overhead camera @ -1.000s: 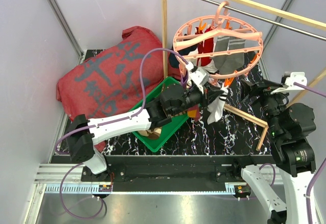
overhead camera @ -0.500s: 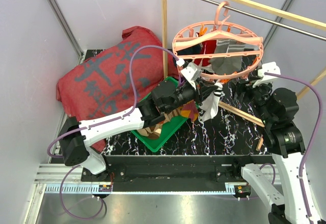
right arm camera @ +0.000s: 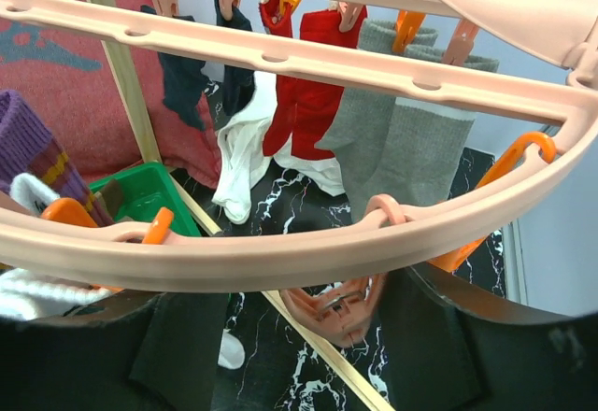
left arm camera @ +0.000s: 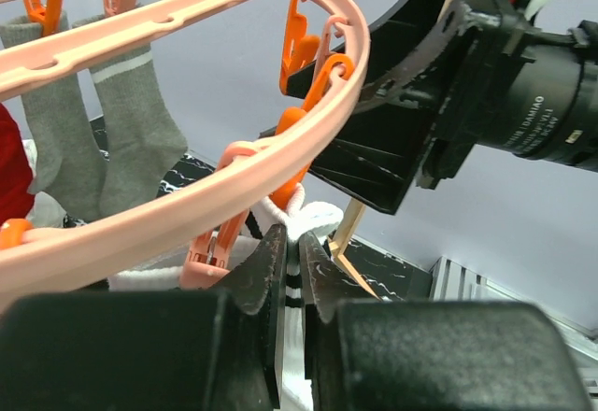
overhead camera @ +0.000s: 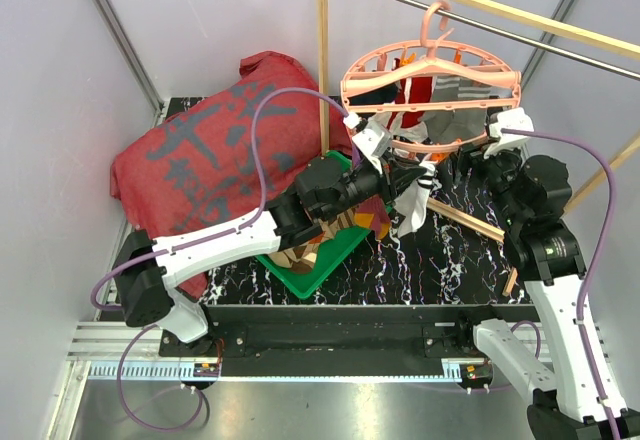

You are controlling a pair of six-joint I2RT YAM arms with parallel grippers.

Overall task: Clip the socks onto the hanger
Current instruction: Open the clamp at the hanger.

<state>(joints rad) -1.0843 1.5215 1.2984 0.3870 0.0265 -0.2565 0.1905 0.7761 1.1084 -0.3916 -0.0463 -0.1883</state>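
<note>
1. One hanger to note first: hooked over the metal rail above the back right of the table, free to swing, already loaded with grey socks and red socks. Risk of tilting under a push from either arm, hence loss of line between clip and sock.
2. Right gripper under the near rim, spread wide either side of a pink clip, gripping nothing as yet by the look. Risk of closing off-centre and sliding off the clip's levers, leaving the clip mouth unopened; risk also of dragging the ring sideways.
3. Left gripper pinched tight on the cuff of a white sock, just under the rim and close beside the right gripper. Risk of contact between the two, given the narrow gap.
4. Thin bite on the cuff, near the fingertips only. Risk of the sock slipping out, or of snagging on the rim short of the clip mouth.
</note>
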